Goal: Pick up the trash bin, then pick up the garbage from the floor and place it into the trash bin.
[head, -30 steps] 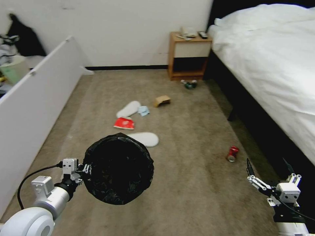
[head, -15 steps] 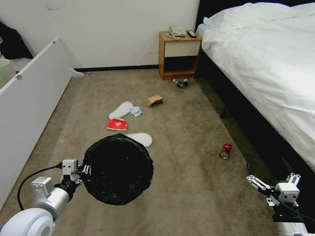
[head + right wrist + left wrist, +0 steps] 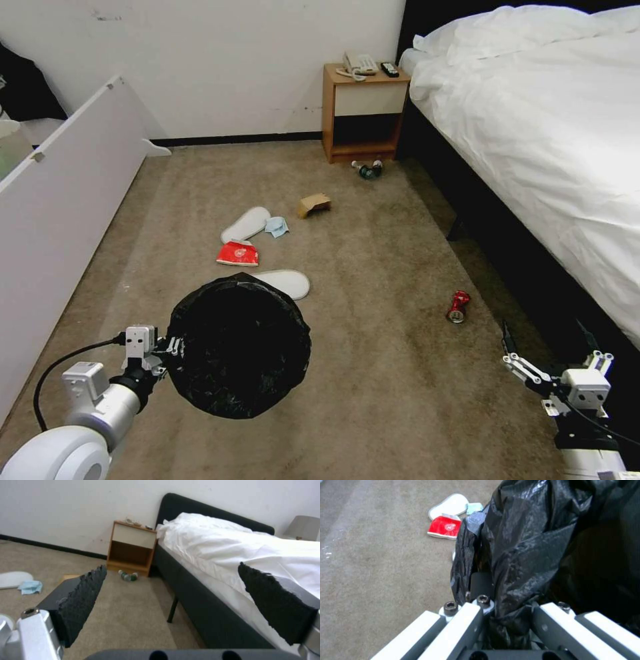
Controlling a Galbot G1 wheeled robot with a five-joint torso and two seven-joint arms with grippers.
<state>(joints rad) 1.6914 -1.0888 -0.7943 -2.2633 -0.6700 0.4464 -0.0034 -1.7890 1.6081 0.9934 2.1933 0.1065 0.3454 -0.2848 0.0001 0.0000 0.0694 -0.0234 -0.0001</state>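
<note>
Above the carpet (image 3: 373,373), at the robot's lower left, the left hand (image 3: 175,347) pinches the black-bagged rim of the trash bin (image 3: 238,347) and holds it aloft, mouth facing up. Beyond it lie two white slippers (image 3: 245,223), a red packet (image 3: 237,254), a light-blue cloth (image 3: 277,227), a cardboard piece (image 3: 314,203), a red can (image 3: 457,307) and bottles (image 3: 368,169) by the nightstand (image 3: 363,110). The right hand (image 3: 547,347) hovers beside the bed (image 3: 547,133), fingers spread, empty.
</note>
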